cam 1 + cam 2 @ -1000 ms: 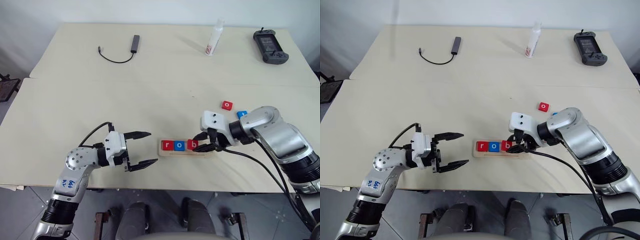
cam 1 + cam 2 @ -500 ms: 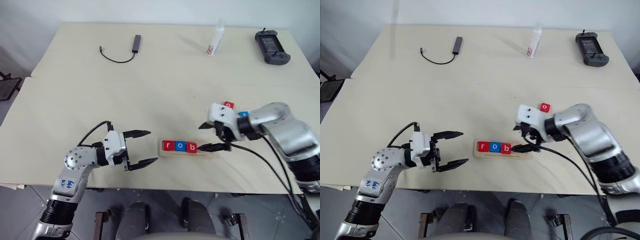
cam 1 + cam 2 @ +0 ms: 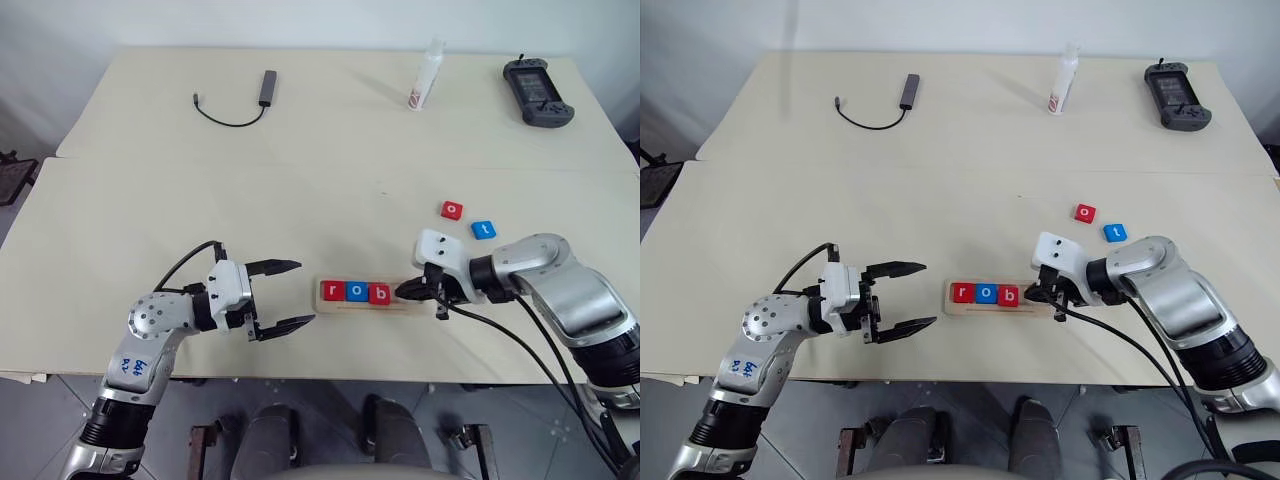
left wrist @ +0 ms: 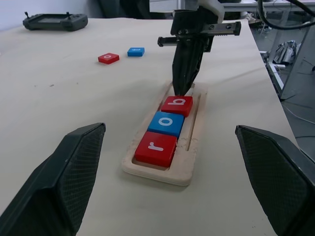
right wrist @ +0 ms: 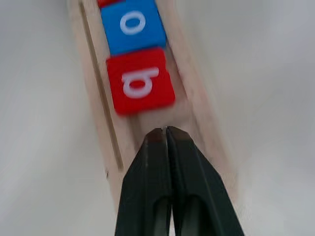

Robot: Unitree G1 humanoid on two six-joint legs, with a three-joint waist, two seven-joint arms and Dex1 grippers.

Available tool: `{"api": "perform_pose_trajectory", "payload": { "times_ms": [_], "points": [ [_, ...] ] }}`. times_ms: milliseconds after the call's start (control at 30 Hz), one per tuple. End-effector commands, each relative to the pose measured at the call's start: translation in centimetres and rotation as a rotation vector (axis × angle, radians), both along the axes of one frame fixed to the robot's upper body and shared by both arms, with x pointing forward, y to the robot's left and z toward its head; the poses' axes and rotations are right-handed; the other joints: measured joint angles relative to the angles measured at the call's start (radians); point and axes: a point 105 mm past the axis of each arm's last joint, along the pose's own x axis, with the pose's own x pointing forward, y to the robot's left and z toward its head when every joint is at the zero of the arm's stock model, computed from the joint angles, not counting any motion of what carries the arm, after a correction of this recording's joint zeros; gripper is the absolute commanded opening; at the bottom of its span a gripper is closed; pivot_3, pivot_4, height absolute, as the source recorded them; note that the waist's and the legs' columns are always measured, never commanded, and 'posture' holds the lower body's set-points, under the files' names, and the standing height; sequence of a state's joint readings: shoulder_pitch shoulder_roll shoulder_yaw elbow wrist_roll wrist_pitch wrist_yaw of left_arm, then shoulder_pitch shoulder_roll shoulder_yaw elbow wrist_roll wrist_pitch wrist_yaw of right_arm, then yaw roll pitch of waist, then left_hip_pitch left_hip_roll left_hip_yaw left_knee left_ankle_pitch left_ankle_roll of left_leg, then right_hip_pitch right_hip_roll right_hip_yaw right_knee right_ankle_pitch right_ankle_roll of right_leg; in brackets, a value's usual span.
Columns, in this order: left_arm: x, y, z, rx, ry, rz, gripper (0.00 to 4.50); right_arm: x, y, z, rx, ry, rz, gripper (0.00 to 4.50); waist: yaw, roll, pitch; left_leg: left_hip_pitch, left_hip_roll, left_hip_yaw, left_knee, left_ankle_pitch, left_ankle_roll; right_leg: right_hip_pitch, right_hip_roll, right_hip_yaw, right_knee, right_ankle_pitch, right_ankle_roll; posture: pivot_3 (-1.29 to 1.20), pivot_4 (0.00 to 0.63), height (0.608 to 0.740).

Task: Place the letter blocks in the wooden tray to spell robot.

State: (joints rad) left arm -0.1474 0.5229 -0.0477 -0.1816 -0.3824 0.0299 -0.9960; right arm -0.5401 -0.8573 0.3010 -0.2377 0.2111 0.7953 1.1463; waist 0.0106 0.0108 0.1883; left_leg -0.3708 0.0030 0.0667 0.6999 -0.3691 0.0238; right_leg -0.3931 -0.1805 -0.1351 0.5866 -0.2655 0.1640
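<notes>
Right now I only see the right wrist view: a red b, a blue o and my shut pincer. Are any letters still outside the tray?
Observer: Yes, two lie loose on the table beyond it: a red o and a blue t.
Operator: Is there another letter before my two?
Observer: Yes, a red r sits at the left end of the tray, so it reads r, o, b.
Operator: And my other arm?
Observer: The left pincer hangs open to the left of the tray, holding nothing.
</notes>
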Motion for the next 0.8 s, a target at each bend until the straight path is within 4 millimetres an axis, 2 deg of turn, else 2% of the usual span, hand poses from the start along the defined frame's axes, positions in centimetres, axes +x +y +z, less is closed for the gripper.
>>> {"api": "perform_pose_trajectory", "payload": {
  "times_ms": [33, 467, 633, 800],
  "points": [
    [-0.4, -0.1, 0.8, -0.007, -0.03, -0.008, 4.5, -0.3, 1.1, 0.7, 0.012, -0.017, 0.031, 0.02, 0.002, 0.0, 0.0, 0.0, 0.0, 0.0, 0.0, 0.0, 0.0, 0.0, 0.0, 0.0, 0.0, 0.0, 0.0, 0.0, 0.15, 0.74],
    [-0.4, -0.2, 0.9, -0.011, -0.031, 0.008, 4.5, 0.0, 2.3, 2.0, 0.03, -0.054, 0.045, 0.02, -0.001, 0.0, 0.0, 0.0, 0.0, 0.0, 0.0, 0.0, 0.0, 0.0, 0.0, 0.0, 0.0, 0.0, 0.0, 0.0, 0.15, 0.74],
    [-0.3, -0.1, 0.8, -0.009, -0.03, 0.006, 4.5, -1.2, 1.0, 2.6, 0.018, -0.018, 0.052, 0.02, 0.004, 0.0, 0.0, 0.0, 0.0, -0.001, 0.0, 0.0, 0.0, 0.0, 0.0, 0.0, 0.0, 0.0, 0.0, 0.0, 0.15, 0.74],
    [-0.1, -0.2, 0.9, -0.008, -0.03, 0.0, 4.5, -2.3, 1.2, 1.7, 0.012, 0.033, 0.073, 0.02, 0.002, 0.0, 0.0, 0.0, 0.0, 0.0, 0.0, 0.0, 0.0, 0.0, 0.0, 0.0, 0.0, 0.0, 0.0, 0.0, 0.15, 0.74]
  ]
}}
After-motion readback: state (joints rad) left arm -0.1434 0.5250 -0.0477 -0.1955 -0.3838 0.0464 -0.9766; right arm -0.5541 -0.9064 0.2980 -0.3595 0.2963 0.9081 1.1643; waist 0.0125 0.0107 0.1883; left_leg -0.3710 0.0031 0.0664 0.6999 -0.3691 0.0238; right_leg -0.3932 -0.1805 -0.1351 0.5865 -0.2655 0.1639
